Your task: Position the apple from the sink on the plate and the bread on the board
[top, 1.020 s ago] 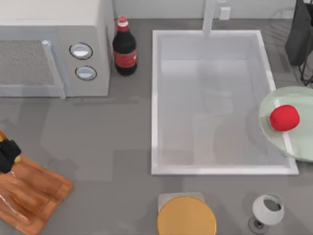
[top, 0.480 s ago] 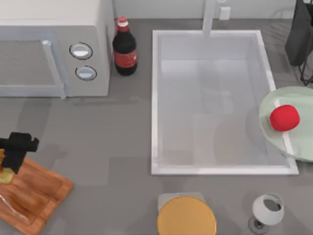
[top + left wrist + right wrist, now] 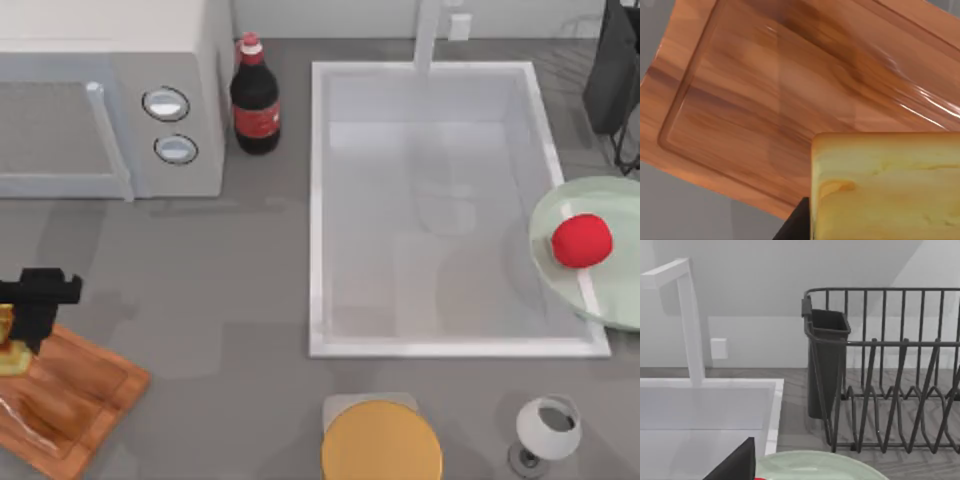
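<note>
A cola bottle [image 3: 255,98] with a red label, its writing too small to read, stands on the grey table [image 3: 220,290] between a microwave [image 3: 110,100] and the white sink [image 3: 320,200]. The sink basin holds nothing. The red apple [image 3: 581,240] lies in the pale green plate [image 3: 560,280] at the table's right edge. At the left edge, the left pincer [image 3: 22,318] is clamped on the bread [image 3: 885,187] over the wooden board [image 3: 755,95]. The right wrist view looks past the plate at a dark dish rack [image 3: 890,370]; whether the right pincer is apart or together cannot be told.
</note>
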{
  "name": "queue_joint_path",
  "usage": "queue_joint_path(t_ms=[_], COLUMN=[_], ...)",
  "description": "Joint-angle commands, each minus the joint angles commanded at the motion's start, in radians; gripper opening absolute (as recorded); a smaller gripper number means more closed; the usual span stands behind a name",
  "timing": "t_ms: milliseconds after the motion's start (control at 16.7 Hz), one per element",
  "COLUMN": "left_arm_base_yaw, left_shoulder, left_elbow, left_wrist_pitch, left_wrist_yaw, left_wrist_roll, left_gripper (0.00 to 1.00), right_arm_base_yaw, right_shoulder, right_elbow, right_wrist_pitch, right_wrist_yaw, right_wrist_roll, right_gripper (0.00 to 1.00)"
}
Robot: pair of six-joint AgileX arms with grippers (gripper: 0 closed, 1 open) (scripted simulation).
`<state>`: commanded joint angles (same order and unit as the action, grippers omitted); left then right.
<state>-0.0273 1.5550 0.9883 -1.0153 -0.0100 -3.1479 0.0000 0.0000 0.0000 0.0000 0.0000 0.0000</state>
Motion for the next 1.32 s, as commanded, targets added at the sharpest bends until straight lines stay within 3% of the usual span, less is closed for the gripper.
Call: queue_joint_path(t_ms=[1140, 1320], left_arm_base_yaw=[0.002, 0.002], left_shoulder=[0.075, 0.075], left_elbow=[-0.118, -0.118], left_wrist_pitch=[0.193, 0.193], left_wrist_yaw=[0.0, 0.0], left_wrist_roll=[0.003, 0.003], left_gripper=[0.0, 0.23], right_arm_base_yaw=[0.0, 0.0], right_shoulder=[0.0, 0.0], right_elbow=[0.0, 0.0], right_wrist_pitch=[0.0, 0.0], right_wrist_yaw=[0.0, 0.0], right_wrist_roll=[0.0, 0.0], right_gripper=[1.0, 1.0])
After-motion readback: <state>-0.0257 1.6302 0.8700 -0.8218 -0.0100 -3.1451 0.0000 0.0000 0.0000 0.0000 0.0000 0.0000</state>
